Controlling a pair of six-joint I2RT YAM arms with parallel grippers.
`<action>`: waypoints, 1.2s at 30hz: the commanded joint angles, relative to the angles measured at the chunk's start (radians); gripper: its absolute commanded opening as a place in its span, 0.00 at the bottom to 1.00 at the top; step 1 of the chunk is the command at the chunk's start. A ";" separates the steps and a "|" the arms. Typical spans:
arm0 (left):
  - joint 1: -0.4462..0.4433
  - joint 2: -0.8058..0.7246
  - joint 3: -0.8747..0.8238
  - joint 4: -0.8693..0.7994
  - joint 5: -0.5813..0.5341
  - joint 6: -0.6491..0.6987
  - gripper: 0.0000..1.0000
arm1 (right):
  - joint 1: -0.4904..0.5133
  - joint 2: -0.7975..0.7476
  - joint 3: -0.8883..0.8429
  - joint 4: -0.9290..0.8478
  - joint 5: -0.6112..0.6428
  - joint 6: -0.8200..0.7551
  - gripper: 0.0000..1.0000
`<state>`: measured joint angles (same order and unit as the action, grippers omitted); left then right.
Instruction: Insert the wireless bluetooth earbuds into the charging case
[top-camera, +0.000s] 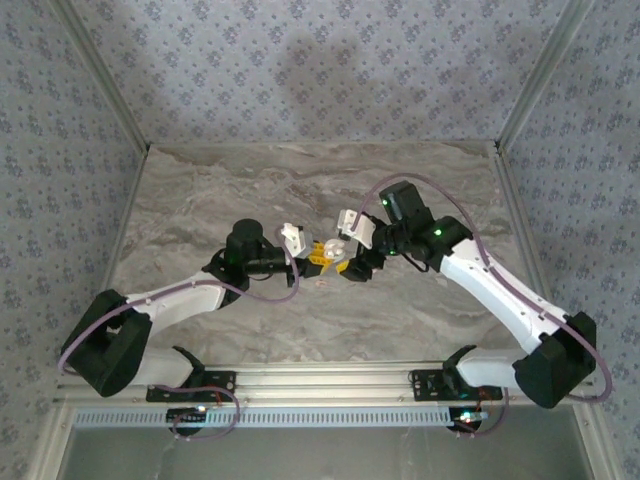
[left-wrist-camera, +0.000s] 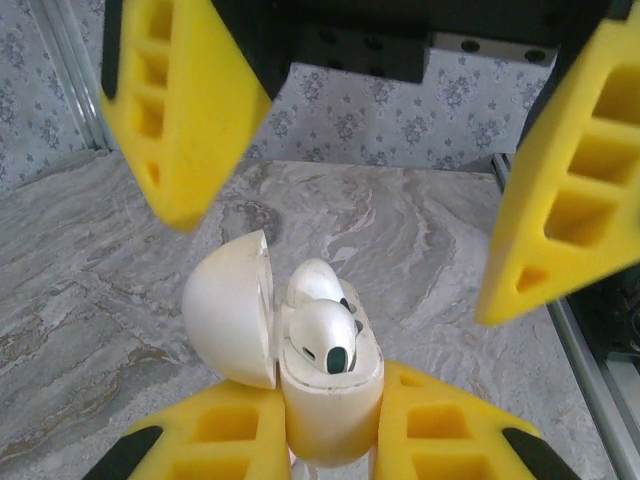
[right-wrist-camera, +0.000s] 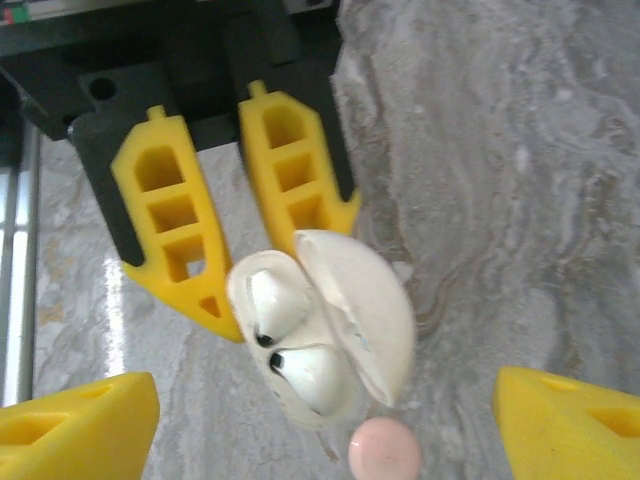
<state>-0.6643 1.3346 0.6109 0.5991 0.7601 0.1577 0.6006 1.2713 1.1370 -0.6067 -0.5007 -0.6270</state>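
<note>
The white charging case (left-wrist-camera: 330, 400) stands upright with its lid (left-wrist-camera: 235, 310) swung open to the left. My left gripper (left-wrist-camera: 330, 425) is shut on the case's lower body, one yellow finger on each side. Two white earbuds (left-wrist-camera: 322, 335) sit side by side in the case's sockets, dark tips showing. In the right wrist view the case (right-wrist-camera: 300, 345) holds both earbuds (right-wrist-camera: 315, 370), and my right gripper (right-wrist-camera: 325, 385) hangs open just above it, touching nothing. From the top camera both grippers meet mid-table, left gripper (top-camera: 318, 258) and right gripper (top-camera: 348, 262).
A small pink round disc (right-wrist-camera: 385, 450) lies on the marble table (right-wrist-camera: 520, 150) just beside the case. Patterned walls enclose the table on three sides (top-camera: 320, 60). An aluminium rail (top-camera: 320, 378) runs along the near edge.
</note>
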 joint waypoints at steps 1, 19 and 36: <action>-0.009 -0.023 0.039 -0.005 0.027 0.014 0.07 | 0.012 0.023 0.037 -0.054 -0.073 -0.040 0.85; -0.006 -0.017 0.031 -0.003 -0.057 -0.061 0.08 | -0.031 -0.365 -0.263 0.212 -0.100 0.190 0.68; 0.256 0.043 0.277 -0.609 -0.233 -0.666 0.07 | -0.043 -0.164 -0.272 0.249 0.424 1.076 0.62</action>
<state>-0.4706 1.3529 0.7929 0.2111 0.5190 -0.3786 0.5613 1.0698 0.8154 -0.3157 -0.1593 0.2474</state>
